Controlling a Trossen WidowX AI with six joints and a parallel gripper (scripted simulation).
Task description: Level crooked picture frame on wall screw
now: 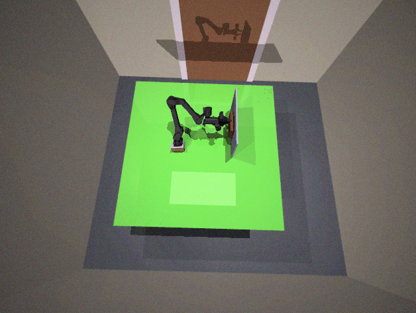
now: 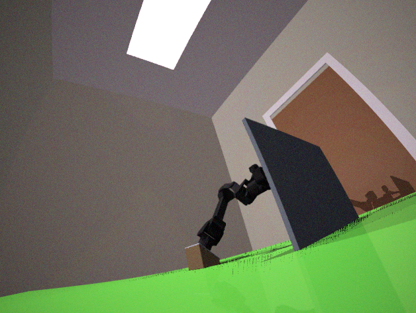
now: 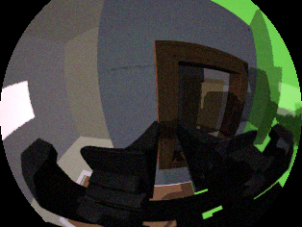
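The brown picture frame (image 1: 231,131) (image 3: 167,98) is against the grey upright wall panel (image 1: 234,146) (image 2: 295,174) (image 3: 127,96). My gripper (image 1: 230,121) (image 3: 165,124) is shut on the frame's near bar, with one finger on each side of it in the wrist view. The screw and the notched strip are hidden behind the frame. In the exterior view the panel hides the frame and the fingertips. The wide-angle wrist view bends straight lines, and the top view shows the frame almost edge-on, so I cannot tell how level it is.
The arm's base block (image 1: 177,147) (image 2: 195,257) stands on the green table top (image 1: 151,201) (image 2: 151,289), to the left of the panel in the top view. A brown door (image 1: 223,69) (image 2: 336,134) with a pale surround is in the room wall. Shadows of the arm and panel fall on it.
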